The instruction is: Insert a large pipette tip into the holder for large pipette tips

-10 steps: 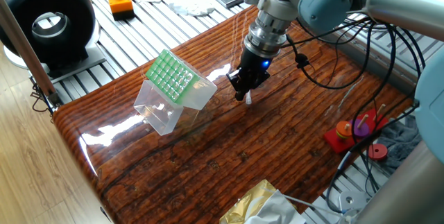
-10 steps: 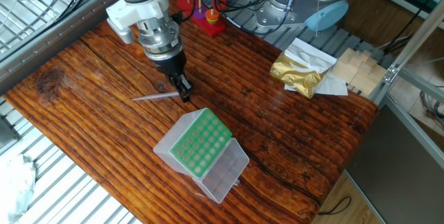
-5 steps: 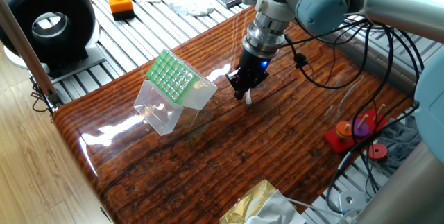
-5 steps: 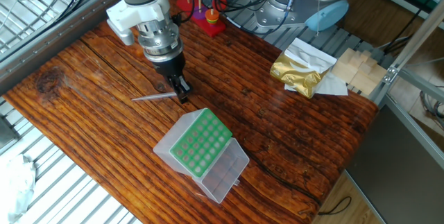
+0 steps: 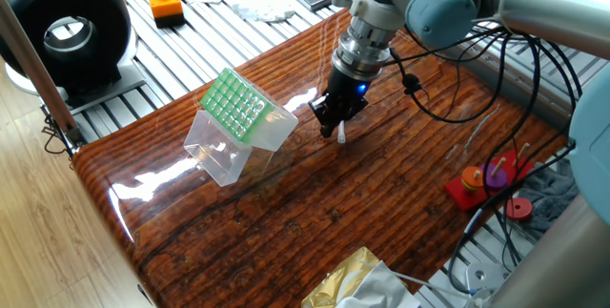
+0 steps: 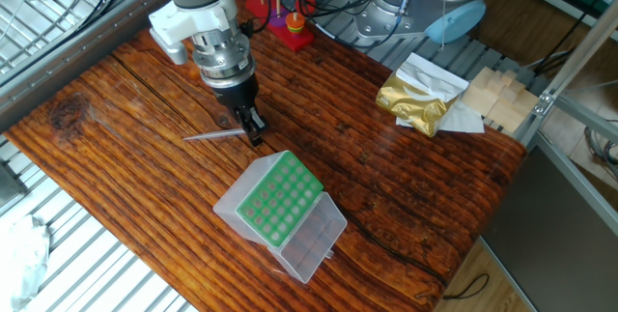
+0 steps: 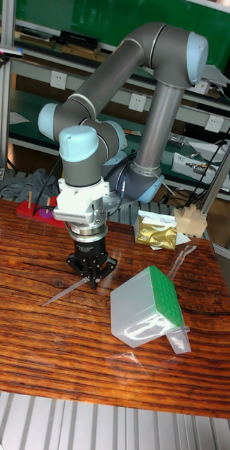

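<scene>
The large pipette tip (image 6: pixel 217 135) is a slim translucent tube lying nearly flat on the wooden table, its thin end pointing away from the gripper; it also shows in the tall fixed view (image 7: pixel 65 292). My gripper (image 6: pixel 255 137) points down at a slight tilt with its fingers shut on the tip's wide end, seen too at gripper (image 5: pixel 339 134) and gripper (image 7: pixel 93 280). The holder for large pipette tips (image 6: pixel 280 198) is a clear box with a green hole grid, standing tilted with its clear lid open, a short way from the gripper. It also appears as holder (image 5: pixel 238 108) and holder (image 7: pixel 162 297).
A gold foil bag (image 6: pixel 415 99) and wooden blocks (image 6: pixel 497 95) lie at one table edge. A red peg toy (image 5: pixel 486 182) sits near cables by the arm's base. An orange button box (image 5: pixel 165 1) and a black round device (image 5: pixel 67 31) stand off the table.
</scene>
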